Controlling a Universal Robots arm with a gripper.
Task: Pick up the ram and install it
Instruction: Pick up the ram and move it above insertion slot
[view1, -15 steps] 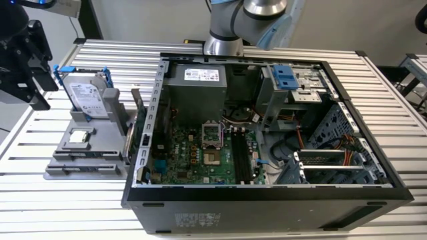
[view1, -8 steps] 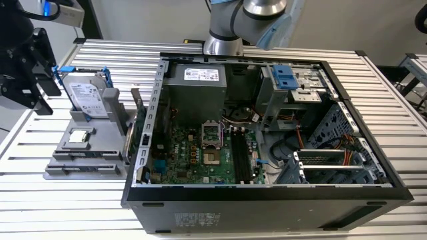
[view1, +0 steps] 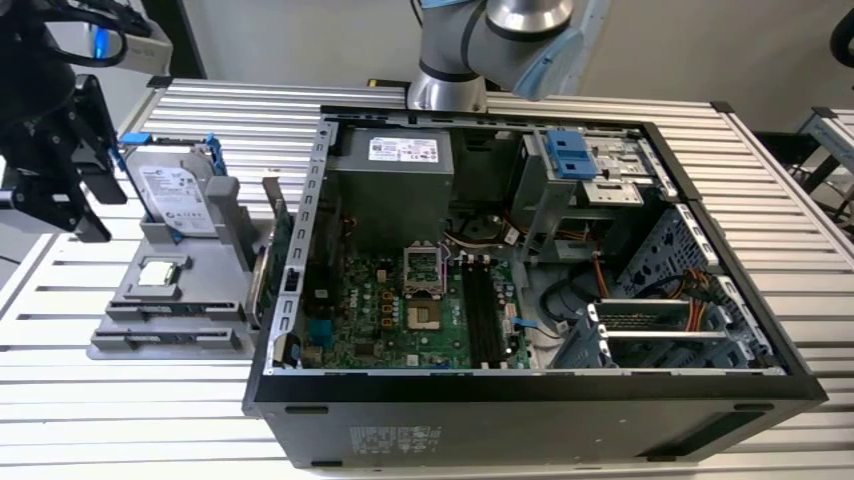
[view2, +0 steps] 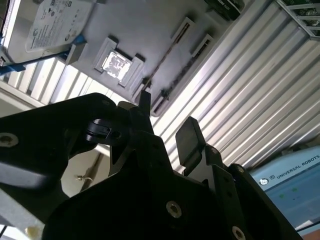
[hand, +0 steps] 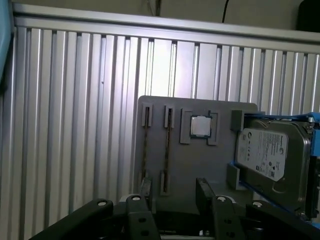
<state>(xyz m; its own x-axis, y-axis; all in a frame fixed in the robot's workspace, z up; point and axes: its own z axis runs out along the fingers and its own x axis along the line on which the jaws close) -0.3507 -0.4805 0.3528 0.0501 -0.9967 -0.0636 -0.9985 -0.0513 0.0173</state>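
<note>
The ram (hand: 145, 150) is a long thin dark strip standing on edge in a slot of the grey holder (hand: 200, 160); in the second wrist view the ram (view2: 161, 64) runs across the same holder (view2: 150, 30). A second similar strip (hand: 168, 147) sits in the neighbouring slot. My gripper (hand: 174, 195) hangs open above the holder's slot end, touching nothing, with nothing between its fingers (view2: 187, 137). In the exterior view the gripper (view1: 74, 190) is at the left, above the table and beside the holder (view1: 174, 300). The black motherboard slots (view1: 483, 315) lie inside the open computer case (view1: 534, 385).
A silver hard drive in a blue frame (hand: 267, 155) stands at one end of the holder, with a small square processor chip (hand: 201, 126) beside the slots. The ribbed metal table (hand: 75, 125) stretches around. The arm's base (view1: 447, 85) rises behind the case.
</note>
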